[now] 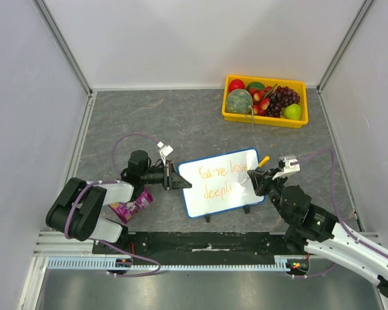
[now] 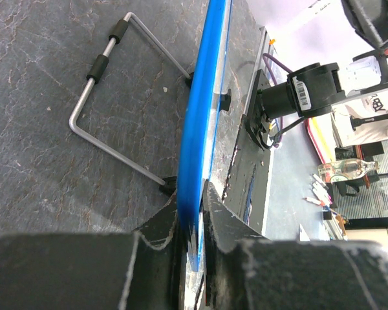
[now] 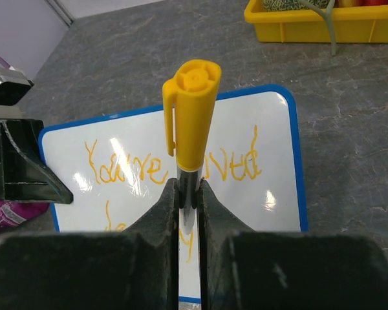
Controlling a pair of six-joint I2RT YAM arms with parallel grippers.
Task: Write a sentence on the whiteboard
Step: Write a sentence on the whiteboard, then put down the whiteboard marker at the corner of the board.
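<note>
Nearest me, by the left arm's base, a purple snack packet (image 1: pixel 130 206) lay on the grey stone-patterned table (image 1: pixel 181 129). Just past it, the left gripper (image 1: pixel 174 183) reached in sideways. Its two fingers were pinched tight on the blue frame at the left edge of the whiteboard (image 1: pixel 197 197). In the left wrist view the frame ran edge-on straight out from between those fingers (image 2: pixel 165 223), and a bent wire stand (image 2: pixel 102 64) lay against the table behind the board.

The whiteboard sat in the middle of the table between the two arms, turned a little askew, with small black feet along its near edge. The sentence (image 1: pixel 223 181) ran across it in orange marker in two lines. I could read "You're loved" on top and "deepl" below, with the end hard to make out.

The right gripper (image 1: pixel 255 177) hung over the board's right part. Its fingers were closed snugly round the barrel of a marker (image 3: pixel 191 116), whose yellow cap pointed up. I could not see the writing tip.

Well beyond, towards the back right corner, stood a yellow tray (image 1: pixel 265 121) of fruit, holding dark grapes (image 1: pixel 284 98), a green apple (image 1: pixel 293 111) and a red one (image 1: pixel 237 84).
</note>
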